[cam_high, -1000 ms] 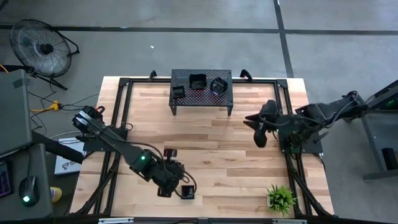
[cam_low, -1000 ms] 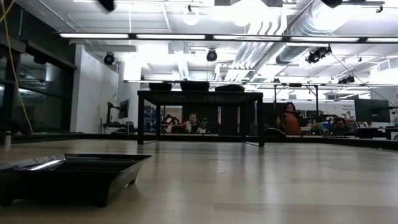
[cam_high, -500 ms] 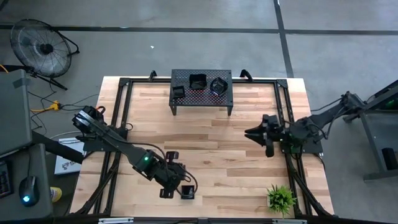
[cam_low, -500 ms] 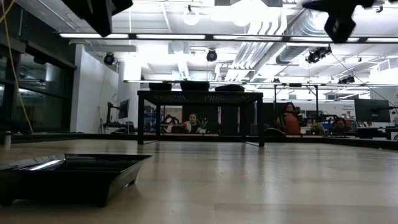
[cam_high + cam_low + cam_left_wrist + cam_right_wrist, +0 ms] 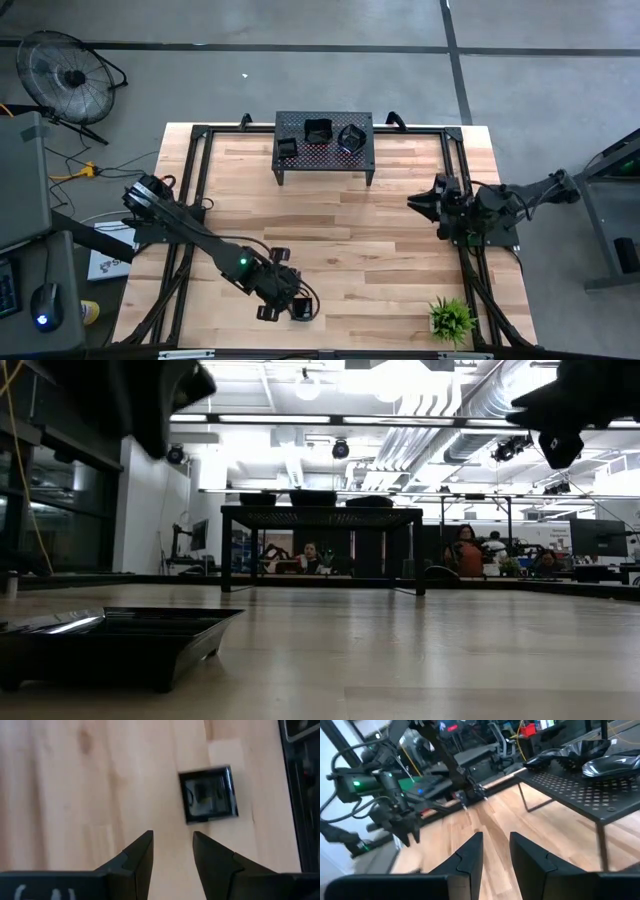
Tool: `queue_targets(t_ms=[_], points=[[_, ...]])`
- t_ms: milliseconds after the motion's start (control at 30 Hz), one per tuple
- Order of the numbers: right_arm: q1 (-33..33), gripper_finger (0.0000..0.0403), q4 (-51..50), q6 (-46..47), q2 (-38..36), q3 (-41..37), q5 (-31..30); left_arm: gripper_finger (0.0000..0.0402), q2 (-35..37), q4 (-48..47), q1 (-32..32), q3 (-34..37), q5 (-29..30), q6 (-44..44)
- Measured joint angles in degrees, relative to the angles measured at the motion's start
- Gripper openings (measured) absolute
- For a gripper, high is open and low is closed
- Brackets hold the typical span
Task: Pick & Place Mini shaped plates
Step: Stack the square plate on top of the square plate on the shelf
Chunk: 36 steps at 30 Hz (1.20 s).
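A small glossy black square plate lies flat on its base on the wood near the table's front edge; it also shows in the low view and the left wrist view. My left gripper hangs open just above and beside it, slanting down, with nothing between its fingers. Three more mini plates rest on the black perforated stand at the far edge. My right gripper is open and level at the table's right side, pointing left with nothing in it.
The stand's legs rest on the far part of the table. A small green plant stands at the front right corner. Black frame rails run along the table's sides. People sit in the room beyond.
My right gripper has come down at the table's right side and tipped from slanting down to level, its arm folding back toward the right edge. My left gripper has sunk a little toward the square plate. The plate has not moved.
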<state>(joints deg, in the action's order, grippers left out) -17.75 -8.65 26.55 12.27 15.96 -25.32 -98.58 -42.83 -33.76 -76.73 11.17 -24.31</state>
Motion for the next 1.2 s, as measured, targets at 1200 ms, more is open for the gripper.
queue_targets(t_ms=[1200], points=[[10.8,0.0061,-8.8,3.2,-2.3,0.0,11.0,0.0133,-10.1,15.8,-5.3,0.0,-3.8,-1.5]])
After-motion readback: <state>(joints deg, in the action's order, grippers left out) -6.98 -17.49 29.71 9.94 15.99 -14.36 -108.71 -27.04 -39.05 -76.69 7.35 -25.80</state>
